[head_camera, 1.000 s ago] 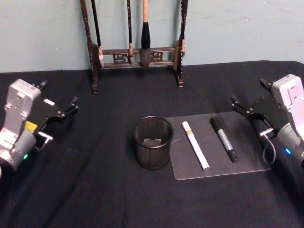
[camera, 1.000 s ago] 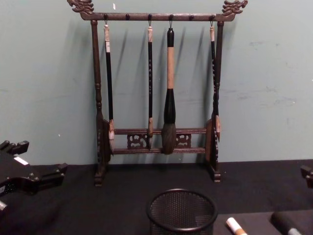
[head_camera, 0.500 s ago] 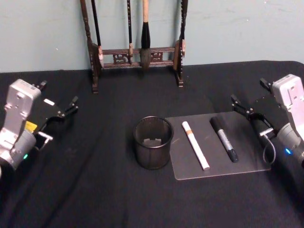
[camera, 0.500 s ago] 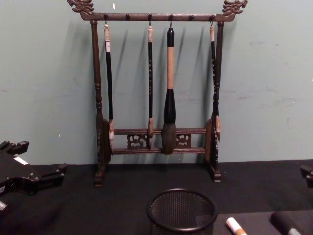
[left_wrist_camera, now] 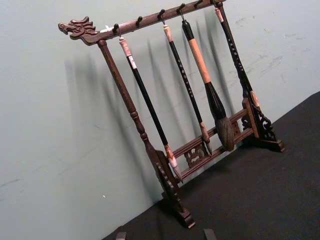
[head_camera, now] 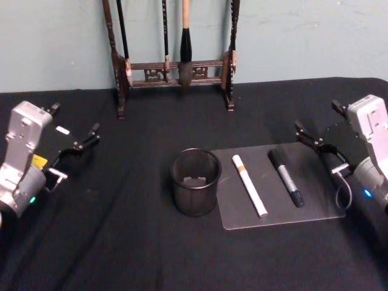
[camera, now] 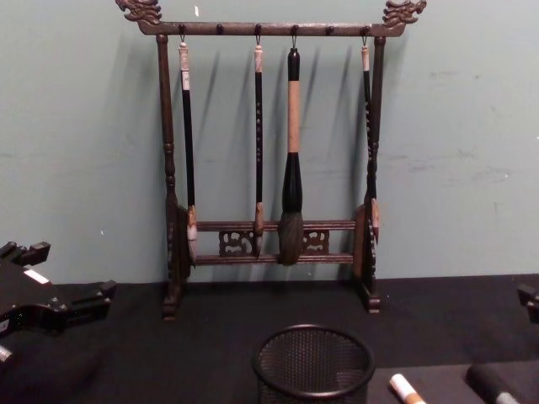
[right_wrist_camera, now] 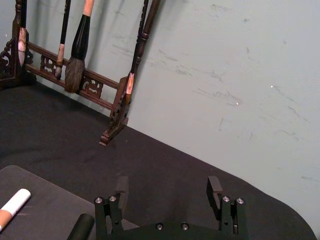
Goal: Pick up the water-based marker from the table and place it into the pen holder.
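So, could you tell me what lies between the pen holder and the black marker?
The white marker lies between the pen holder and the black marker, on the grey mat, touching neither, as the head view shows.

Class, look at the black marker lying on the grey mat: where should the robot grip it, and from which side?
Grip the black marker mid-barrel, from straight above with the open right tool, closing across its width. It lies flat on the mat, with a clear gap to the white marker on its left, so there is probably room either side. The left tool sits far off.
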